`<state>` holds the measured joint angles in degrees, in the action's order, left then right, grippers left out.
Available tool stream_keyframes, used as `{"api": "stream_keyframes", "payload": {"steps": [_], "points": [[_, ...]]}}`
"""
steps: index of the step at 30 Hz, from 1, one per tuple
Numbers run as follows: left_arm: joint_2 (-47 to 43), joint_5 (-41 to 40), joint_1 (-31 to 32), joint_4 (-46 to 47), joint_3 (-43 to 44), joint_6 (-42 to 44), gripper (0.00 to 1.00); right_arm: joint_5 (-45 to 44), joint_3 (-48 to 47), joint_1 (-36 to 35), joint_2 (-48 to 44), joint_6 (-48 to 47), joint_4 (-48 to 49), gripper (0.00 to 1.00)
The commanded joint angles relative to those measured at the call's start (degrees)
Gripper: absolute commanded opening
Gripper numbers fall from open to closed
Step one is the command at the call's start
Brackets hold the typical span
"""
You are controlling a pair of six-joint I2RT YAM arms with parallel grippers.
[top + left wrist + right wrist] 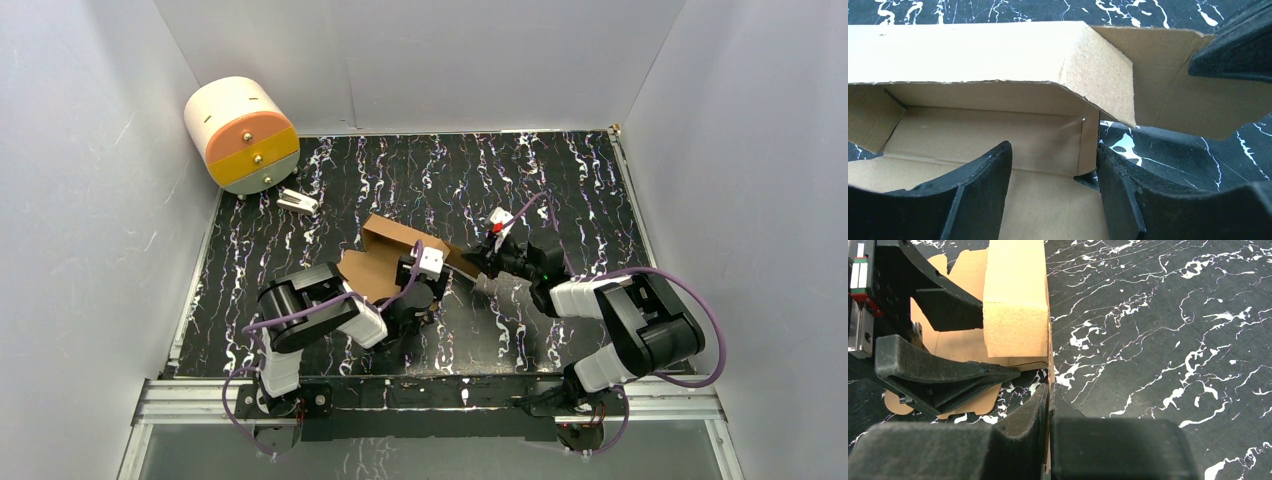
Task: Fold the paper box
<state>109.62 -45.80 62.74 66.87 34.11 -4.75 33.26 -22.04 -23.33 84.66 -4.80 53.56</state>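
Tabletop (560,180): black with white veins. It carries the box near its middle, just ahead of both arms.
Drawer unit (243,135): in the far left corner, well apart from the box.
Right arm (640,320): comes in from the right, with the forearm low and the wrist aimed left at the box's right end.
Left arm (310,310): elbow folded back, with the wrist nearly level over the box's right part.
Box (390,250): brown cardboard, half formed. In the left wrist view 1 long panel leans over an open floor. In the top view more flat sheet lies toward the left.
Long axis: roughly left to right in the top view, with the right end a little nearer the bases.
Key relation: both end effectors meet at the right end, the left on the box side of the corner and the right just outside it. The left arm is nearer the box's body.
Flap (1168,95): sticks out past the right end, raised off the tabletop.
Right end effector (1048,392): jaws closed flat on the flap's thin edge.
Left end effector (1053,147): jaws apart. 1 finger is inside on the floor and 1 is outside. The short end wall (1090,145) stands between them, against the outer finger, and nothing is pinched.
Step, as I judge it: closing the right end, with the flap likely to swing in toward the end wall.
Risk, as I judge it: the inner left finger sits where the flap may need to tuck in.
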Motion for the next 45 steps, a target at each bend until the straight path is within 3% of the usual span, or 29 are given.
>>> {"api": "stream_keyframes", "payload": {"steps": [1,10,14,20,26,45], "points": [[-3.85,-3.01,-0.35,5.13,-0.54,-2.12,0.59,1.17,-0.02,-0.21,-1.67,-1.00,1.72,0.10],[-5.40,0.28,-2.82,4.89,-3.85,-8.13,0.56,1.66,-0.26,-0.22,-1.11,-0.45,2.02,0.14],[-5.13,1.78,-3.51,4.63,-4.93,-10.39,0.56,1.81,-0.44,-0.22,-0.73,0.73,2.74,0.22],[-5.38,5.11,-5.33,4.41,-6.71,-14.69,0.56,3.19,-2.08,-0.17,-0.15,3.58,3.64,0.44],[-4.86,7.20,-7.00,4.48,-7.59,-17.18,0.56,1.93,-5.50,-1.18,1.27,4.36,2.24,0.54],[-4.71,12.61,-9.37,4.50,-9.37,-21.54,0.54,-14.30,-13.69,-9.73,12.57,4.89,2.49,0.55]]}}
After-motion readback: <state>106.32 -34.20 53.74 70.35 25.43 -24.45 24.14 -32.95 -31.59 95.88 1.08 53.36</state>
